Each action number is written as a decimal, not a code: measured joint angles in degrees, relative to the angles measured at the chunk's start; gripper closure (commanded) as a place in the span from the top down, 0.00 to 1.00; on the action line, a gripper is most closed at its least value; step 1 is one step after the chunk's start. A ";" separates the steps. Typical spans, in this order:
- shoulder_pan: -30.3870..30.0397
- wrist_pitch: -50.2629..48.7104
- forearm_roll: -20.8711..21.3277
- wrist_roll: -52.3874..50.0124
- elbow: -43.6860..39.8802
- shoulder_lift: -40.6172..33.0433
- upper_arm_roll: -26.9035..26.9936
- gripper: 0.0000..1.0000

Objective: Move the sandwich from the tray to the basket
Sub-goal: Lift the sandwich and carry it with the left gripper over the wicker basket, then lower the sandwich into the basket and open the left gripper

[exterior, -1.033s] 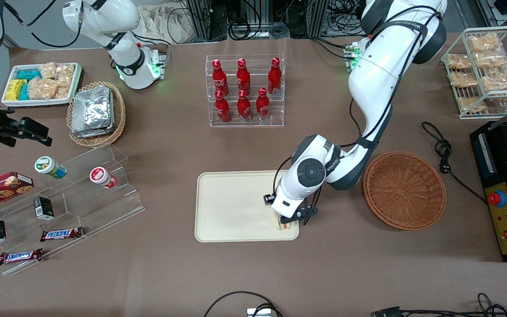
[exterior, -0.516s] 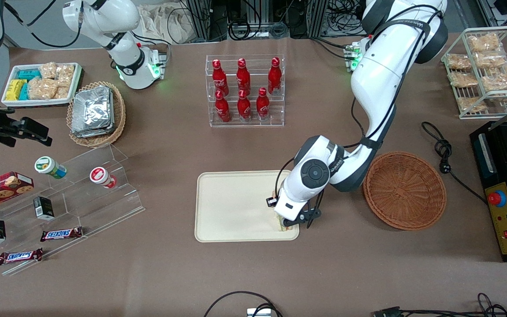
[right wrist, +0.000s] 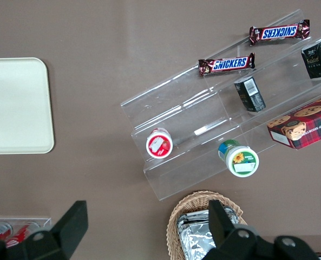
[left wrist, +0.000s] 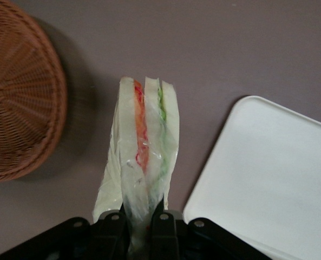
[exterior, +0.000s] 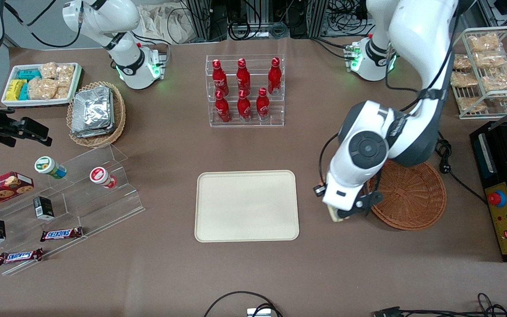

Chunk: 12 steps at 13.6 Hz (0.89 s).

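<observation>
- Above the table (exterior: 253, 273), between tray (exterior: 247, 207) and basket (exterior: 416, 198), the wrapped sandwich (left wrist: 149, 130) is gripped by the left pincer (left wrist: 143, 210).
- It could be dropped short if released early, or twisted if only wrapper (left wrist: 132, 187) is pinched.

The sandwich (left wrist: 144, 151) has glossy clear plastic, the basket (exterior: 414, 200) rough wicker.

Robotics lab, with white robot arms (exterior: 416, 39), coiled cables (exterior: 445, 168), red button (exterior: 495, 198)

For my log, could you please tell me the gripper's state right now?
Left gripper: closed on the sandwich, above the table between tray and basket.
</observation>
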<state>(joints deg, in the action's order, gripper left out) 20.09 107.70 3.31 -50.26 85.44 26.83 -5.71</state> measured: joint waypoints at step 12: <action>-0.20 18.95 -1.79 5.05 30.22 -11.21 15.29 0.00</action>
<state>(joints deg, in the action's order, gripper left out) 19.89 126.65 1.52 -45.21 115.66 15.62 9.57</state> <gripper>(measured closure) 0.846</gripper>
